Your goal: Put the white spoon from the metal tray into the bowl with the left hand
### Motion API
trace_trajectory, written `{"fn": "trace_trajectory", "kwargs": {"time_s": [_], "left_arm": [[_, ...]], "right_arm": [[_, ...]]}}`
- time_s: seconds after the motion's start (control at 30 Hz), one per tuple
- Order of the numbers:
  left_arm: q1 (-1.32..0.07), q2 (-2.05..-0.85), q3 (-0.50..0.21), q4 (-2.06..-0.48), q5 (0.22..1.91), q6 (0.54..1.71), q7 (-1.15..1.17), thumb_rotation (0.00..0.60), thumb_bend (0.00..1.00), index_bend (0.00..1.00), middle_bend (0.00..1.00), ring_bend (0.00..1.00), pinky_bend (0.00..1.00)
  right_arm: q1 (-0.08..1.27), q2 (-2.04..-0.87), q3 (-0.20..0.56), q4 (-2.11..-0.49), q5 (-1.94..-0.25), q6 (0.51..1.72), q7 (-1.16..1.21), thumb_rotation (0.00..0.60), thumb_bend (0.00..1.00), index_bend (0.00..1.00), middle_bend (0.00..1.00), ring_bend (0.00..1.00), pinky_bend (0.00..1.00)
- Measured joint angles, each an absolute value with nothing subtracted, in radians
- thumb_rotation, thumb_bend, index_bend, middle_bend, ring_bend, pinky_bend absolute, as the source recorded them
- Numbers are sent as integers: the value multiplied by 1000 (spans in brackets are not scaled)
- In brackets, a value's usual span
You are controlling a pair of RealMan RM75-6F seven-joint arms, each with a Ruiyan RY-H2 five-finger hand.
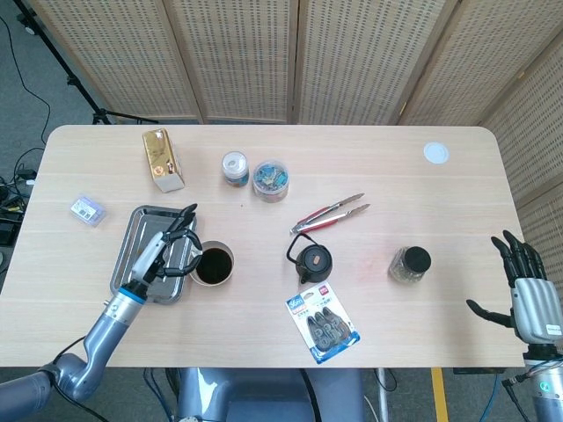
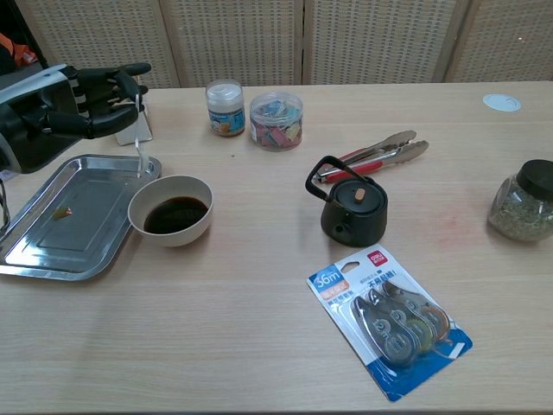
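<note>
The left hand (image 2: 91, 102) hangs above the metal tray (image 2: 52, 246) at the left of the worktop (image 1: 422, 290), its dark fingers (image 2: 121, 86) curled around the handle of the white spoon (image 2: 138, 143). In the chest view the spoon hangs almost upright from the grip, lifted clear of the tray floor, with its lower end just above the tray's right edge and close beside the rim of the bowl (image 2: 170, 210); it has not reached the bowl. The bowl stands on the worktop touching or nearly touching the tray's right side and holds a dark liquid. A small brownish speck lies on the tray floor. The right hand (image 1: 528, 281) sits at the far right edge of the worktop, seen only from the head camera, with fingers spread apart and nothing in them. Near the middle stands a black teapot (image 2: 350, 207) with its hoop handle up, and just in front of it lies a blue blister pack (image 2: 389, 324) of correction tapes. Behind the teapot lie metal tongs (image 2: 371, 156) with red grips. Further back stand a small white-lidded jar (image 2: 225, 108) and, just beside it, a clear tub (image 2: 276, 121) of coloured clips. A glass jar (image 2: 523, 203) with a black lid stands at the right, a gold box (image 1: 163, 160) behind the tray, a small plastic case (image 1: 88, 209) at the far left, and a white disc (image 1: 435, 152) near the back right corner.
</note>
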State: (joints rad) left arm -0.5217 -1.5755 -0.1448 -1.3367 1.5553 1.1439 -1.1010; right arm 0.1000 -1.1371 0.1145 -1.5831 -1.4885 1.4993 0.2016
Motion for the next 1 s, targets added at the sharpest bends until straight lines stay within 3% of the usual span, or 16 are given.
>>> {"fn": "trace_trajectory", "kwargs": {"time_s": [0.5, 1.0], "left_arm": [[-582, -1722, -141, -1175, 1487, 1063, -1234, 600, 438, 692, 0, 0, 0], [-593, -1817, -132, -1051, 1469, 1056, -1279, 600, 439, 692, 0, 0, 0]], "right_arm": [[103, -1135, 117, -1580, -1481, 1491, 212, 600, 28, 5, 0, 0, 0], [106, -1130, 121, -1577, -1473, 1482, 231, 600, 28, 5, 0, 0, 0]]}}
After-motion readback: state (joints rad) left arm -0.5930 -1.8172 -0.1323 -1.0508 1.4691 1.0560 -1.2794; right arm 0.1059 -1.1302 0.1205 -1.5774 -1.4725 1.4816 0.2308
